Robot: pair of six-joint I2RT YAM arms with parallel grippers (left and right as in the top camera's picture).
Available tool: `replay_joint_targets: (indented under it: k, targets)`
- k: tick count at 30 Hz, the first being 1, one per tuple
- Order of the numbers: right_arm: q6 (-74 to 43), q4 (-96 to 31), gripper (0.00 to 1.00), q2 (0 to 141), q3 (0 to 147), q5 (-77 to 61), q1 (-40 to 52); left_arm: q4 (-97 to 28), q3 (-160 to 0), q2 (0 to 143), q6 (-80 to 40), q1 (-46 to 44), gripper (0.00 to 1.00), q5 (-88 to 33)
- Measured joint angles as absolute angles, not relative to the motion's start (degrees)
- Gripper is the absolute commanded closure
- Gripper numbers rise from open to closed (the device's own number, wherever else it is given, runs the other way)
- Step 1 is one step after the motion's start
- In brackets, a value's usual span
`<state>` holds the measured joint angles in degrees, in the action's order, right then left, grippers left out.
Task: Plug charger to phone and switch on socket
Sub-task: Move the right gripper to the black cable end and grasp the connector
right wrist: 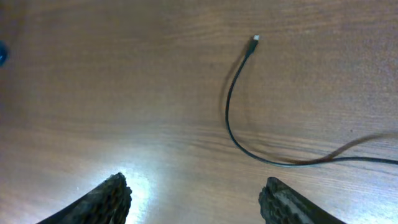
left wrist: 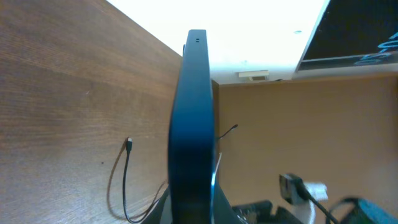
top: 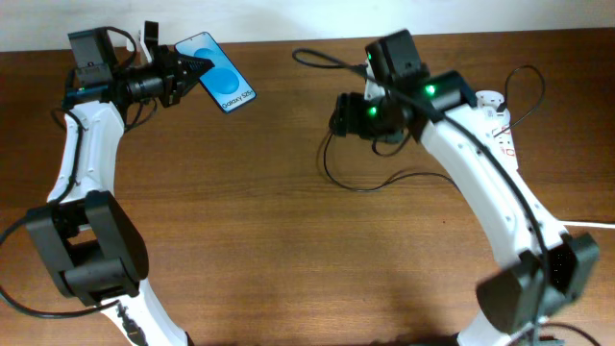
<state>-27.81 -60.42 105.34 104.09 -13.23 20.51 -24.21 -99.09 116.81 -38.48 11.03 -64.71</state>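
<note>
My left gripper [top: 187, 69] is shut on the phone [top: 226, 79] at the back left; its blue screen faces up and reads "Galaxy S25". In the left wrist view the phone [left wrist: 189, 124] stands edge-on between the jaws [left wrist: 193, 213]. The charger, a thin black cable [top: 360, 188], loops on the table at centre. My right gripper [top: 338, 113] is open and empty above it. In the right wrist view the cable [right wrist: 230, 118] ends in a small plug tip [right wrist: 255, 38], ahead of the open fingers [right wrist: 199, 199]. The white socket [top: 492, 99] lies at the back right, partly hidden by my right arm.
The socket's thick white cord [top: 586, 224] runs off the right edge. A robot cable [top: 322, 58] arcs behind my right arm. In the left wrist view the charger's tip [left wrist: 129, 144] and black and white parts of my right arm show. Wall at the back.
</note>
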Motion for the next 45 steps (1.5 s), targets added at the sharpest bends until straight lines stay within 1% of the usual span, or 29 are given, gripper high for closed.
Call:
replay_joint_targets:
  k: [3, 9, 13, 15, 28, 29, 30, 34, 37, 43, 44, 45]
  targets:
    - [-28.8, -59.0, 0.47, 111.5, 107.3, -13.5, 19.9, -25.1, -99.1, 116.8, -38.4, 11.0, 1.00, -65.5]
    - [-31.7, -55.9, 0.55, 120.1, 107.4, -13.5, 19.8, -25.7, -99.1, 116.8, -38.3, 11.0, 1.00, -65.8]
    - [-33.9, -52.1, 0.57, 122.9, 107.4, -13.6, 19.8, -26.2, -99.1, 116.8, -38.3, 11.0, 1.00, -65.8]
    - [-34.3, -51.9, 0.63, 123.9, 107.4, -13.6, 19.8, -26.4, -99.1, 116.8, -38.3, 11.0, 1.00, -65.8]
    - [-38.8, -48.9, 0.63, 127.0, 107.4, -13.6, 19.8, -26.9, -99.1, 116.8, -38.3, 8.8, 1.00, -64.9]
    - [-39.1, -47.6, 0.64, 127.1, 107.4, -13.4, 19.8, -27.2, -99.1, 116.8, -38.3, 8.8, 1.00, -64.9]
    - [-39.7, -46.5, 0.67, 127.3, 107.4, -13.4, 19.8, -28.1, -99.1, 116.8, -38.3, 8.8, 1.00, -64.5]
    - [-42.0, -44.7, 0.69, 131.2, 107.4, -13.0, 19.8, -29.7, -99.1, 116.9, -38.3, 8.8, 1.00, -62.9]
    - [-43.0, -43.7, 0.70, 134.0, 107.4, -12.3, 19.8, -29.8, -99.1, 116.9, -38.3, 8.8, 1.00, -62.5]
    - [-43.4, -42.7, 0.70, 135.4, 107.5, -11.4, 19.8, -29.8, -99.1, 116.9, -38.3, 8.8, 1.00, -62.5]
    - [-43.4, -42.7, 0.76, 135.5, 107.5, -11.5, 19.8, -29.8, -99.1, 116.9, -38.3, 8.8, 1.00, -62.5]
    - [-43.4, -42.7, 0.87, 135.5, 107.5, -11.5, 19.8, -29.8, -99.1, 116.9, -38.3, 8.8, 1.00, -62.5]
